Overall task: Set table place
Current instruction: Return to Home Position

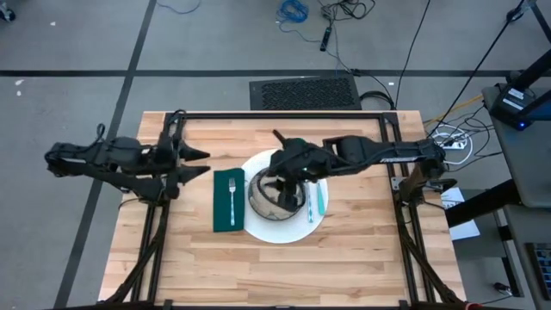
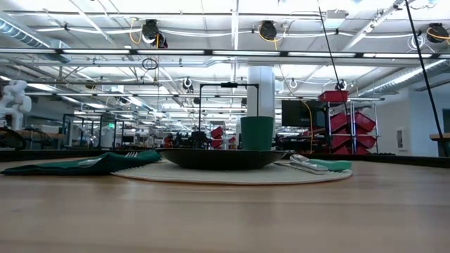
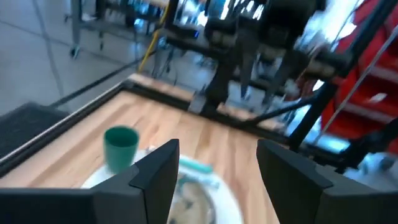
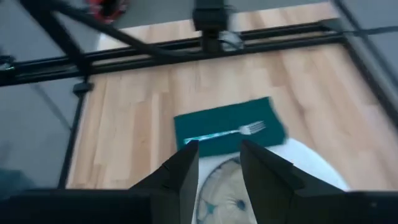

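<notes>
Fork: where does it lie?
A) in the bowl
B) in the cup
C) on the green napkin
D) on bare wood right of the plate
C: in the high view the fork lies lengthwise on the napkin, just left of the plate.

Pretty bright overall, light's from ceiling strip lights [image 2: 211, 33], glaring white in the low view; only soft shadows on the table [image 1: 344, 258].
</notes>
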`<state>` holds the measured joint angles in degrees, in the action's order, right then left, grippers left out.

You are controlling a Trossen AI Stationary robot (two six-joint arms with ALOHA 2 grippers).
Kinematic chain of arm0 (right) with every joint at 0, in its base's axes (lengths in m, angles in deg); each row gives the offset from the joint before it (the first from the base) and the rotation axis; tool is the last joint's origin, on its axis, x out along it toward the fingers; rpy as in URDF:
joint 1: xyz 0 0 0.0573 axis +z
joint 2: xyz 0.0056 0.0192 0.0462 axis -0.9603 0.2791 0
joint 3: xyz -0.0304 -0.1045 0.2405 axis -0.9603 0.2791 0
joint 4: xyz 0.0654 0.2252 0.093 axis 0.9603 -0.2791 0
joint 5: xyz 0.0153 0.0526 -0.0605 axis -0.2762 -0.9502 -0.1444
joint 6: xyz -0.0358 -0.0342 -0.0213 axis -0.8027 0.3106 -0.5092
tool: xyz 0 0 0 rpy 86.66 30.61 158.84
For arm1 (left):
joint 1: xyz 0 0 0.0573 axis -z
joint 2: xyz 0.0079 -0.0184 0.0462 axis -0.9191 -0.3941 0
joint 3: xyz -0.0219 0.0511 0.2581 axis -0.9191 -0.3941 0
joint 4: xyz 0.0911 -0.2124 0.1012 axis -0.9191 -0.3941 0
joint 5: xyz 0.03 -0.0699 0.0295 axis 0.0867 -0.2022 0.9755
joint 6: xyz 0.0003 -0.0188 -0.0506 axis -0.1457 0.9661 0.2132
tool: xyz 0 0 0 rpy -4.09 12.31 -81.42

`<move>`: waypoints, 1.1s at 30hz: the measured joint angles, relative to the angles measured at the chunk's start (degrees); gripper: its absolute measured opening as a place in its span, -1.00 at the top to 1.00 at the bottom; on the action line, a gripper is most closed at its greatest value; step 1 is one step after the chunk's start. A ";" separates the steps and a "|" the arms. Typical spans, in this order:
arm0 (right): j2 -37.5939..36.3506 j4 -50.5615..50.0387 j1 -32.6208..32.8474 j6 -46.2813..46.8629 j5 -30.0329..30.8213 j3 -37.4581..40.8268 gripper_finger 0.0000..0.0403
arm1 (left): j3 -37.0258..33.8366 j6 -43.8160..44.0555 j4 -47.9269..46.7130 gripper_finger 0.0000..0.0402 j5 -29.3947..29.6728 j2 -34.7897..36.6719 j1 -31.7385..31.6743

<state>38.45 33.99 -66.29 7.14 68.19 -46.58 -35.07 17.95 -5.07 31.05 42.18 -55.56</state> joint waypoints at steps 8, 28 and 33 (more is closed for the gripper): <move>-17.37 20.22 -2.67 2.07 -4.98 32.21 0.48 | -3.47 -1.68 5.48 0.00 4.49 3.73 0.52; -64.58 31.46 -4.83 1.97 -6.35 83.17 0.48 | -5.33 -19.25 2.28 0.00 5.38 1.61 0.52; -63.75 30.10 -4.83 8.20 -6.11 83.89 0.48 | -5.29 -17.24 3.19 0.00 12.35 -0.18 0.40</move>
<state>-25.29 64.09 -71.12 15.34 62.08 37.31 -40.36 0.71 -1.88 43.39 41.99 -55.16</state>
